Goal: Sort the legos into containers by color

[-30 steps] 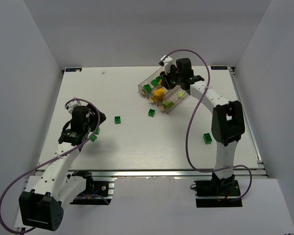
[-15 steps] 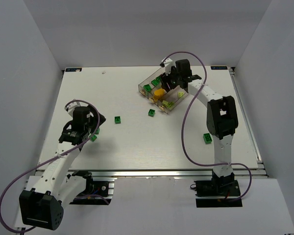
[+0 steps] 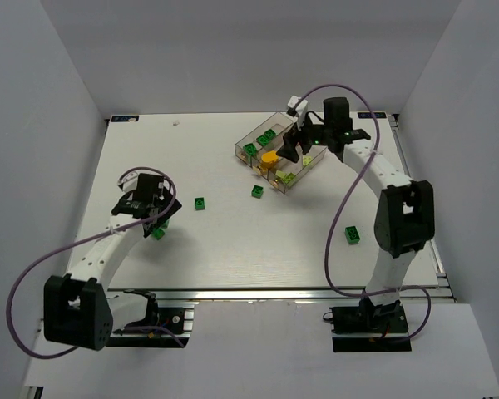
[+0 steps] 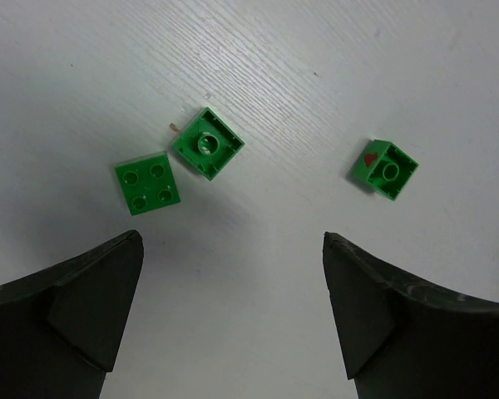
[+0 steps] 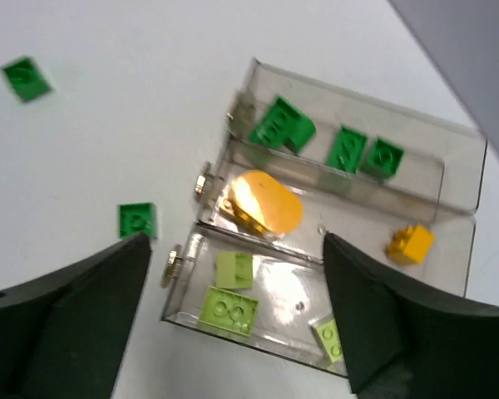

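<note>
Lego (image 4: 383, 169) has red mark, seen only in L wrist view.

The containers (image 5: 437, 162) hold green, orange-yellow and pale-green legos (image 5: 347, 148), each colour apart; two green bricks (image 5: 137, 220) lie left of them.

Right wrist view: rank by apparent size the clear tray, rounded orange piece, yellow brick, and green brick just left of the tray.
1. clear tray
2. rounded orange piece
3. yellow brick and green brick: they look about alike, so unranked.
</note>
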Available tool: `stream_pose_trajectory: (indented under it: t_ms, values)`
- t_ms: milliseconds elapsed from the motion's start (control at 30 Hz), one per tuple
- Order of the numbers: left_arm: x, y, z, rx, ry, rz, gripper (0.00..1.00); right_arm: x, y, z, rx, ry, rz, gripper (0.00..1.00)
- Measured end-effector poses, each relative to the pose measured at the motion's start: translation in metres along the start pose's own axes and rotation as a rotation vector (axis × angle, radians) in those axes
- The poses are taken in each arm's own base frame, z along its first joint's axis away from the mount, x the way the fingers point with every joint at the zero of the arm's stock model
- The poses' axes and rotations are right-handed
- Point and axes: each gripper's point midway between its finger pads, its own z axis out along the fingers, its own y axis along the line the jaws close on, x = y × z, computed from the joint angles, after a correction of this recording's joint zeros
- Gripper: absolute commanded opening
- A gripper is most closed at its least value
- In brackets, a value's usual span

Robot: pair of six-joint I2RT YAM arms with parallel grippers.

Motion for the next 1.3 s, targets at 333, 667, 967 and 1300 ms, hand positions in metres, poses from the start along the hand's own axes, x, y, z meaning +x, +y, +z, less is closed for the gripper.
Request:
stream_pose_trajectory:
  t_ms: [333, 667, 967, 1300]
  values:
    - [-0.001, -0.023, 0.027, -0.070, 0.102, -0.087, 0.97, -0.030, 0.052, -0.028, -0.156, -0.107, -0.078, 0.42]
    - [0.009, -0.082, 0.059, -0.005, 0.244, -0.146, 0.98, 0.021, 0.065, -0.027, -0.146, 0.005, 0.010, 0.69]
    - [0.023, -0.109, 0.083, -0.062, 0.309, -0.220, 0.98, 0.015, 0.066, -0.034, -0.127, 0.000, 0.003, 0.70]
    - [0.042, -0.115, 0.092, -0.131, 0.351, -0.213, 0.94, 0.026, 0.068, -0.036, -0.117, 0.021, 0.025, 0.70]
